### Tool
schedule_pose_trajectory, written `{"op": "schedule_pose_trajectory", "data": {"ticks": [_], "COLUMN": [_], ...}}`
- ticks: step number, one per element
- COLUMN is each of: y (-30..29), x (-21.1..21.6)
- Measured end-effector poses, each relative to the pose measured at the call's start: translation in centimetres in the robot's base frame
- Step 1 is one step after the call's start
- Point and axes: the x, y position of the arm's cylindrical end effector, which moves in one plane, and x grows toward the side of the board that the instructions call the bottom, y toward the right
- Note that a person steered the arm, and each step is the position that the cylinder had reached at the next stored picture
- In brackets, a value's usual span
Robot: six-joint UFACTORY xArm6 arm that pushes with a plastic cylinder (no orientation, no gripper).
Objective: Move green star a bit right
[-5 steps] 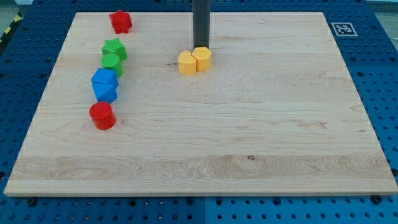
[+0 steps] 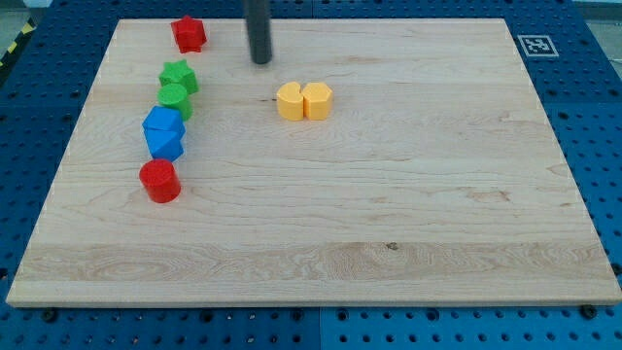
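Observation:
The green star (image 2: 180, 75) lies near the board's upper left, touching a green round block (image 2: 175, 96) just below it. My tip (image 2: 260, 61) is down on the board to the right of the green star and a little above it, well apart from it. It stands up and left of the two yellow blocks, touching nothing.
A red star-like block (image 2: 189, 34) sits above the green star. Two blue blocks (image 2: 163, 124) (image 2: 165, 144) and a red cylinder (image 2: 159, 181) continue the column below. Two touching yellow blocks (image 2: 291, 101) (image 2: 317, 100) lie at centre top. A marker tag (image 2: 535, 45) is at the upper right.
My tip has moved left and slightly up, away from the yellow blocks toward the green star. The yellow blocks have shifted slightly; no other block has moved.

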Motion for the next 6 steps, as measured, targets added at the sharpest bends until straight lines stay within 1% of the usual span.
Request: {"op": "schedule_pose_trajectory", "data": {"ticks": [1,2,3,5,6], "y": [-4.4,-4.4,-5.4,-12.7,-13.2], "x": [1.4,1.4,0.2,0.3,1.9]}}
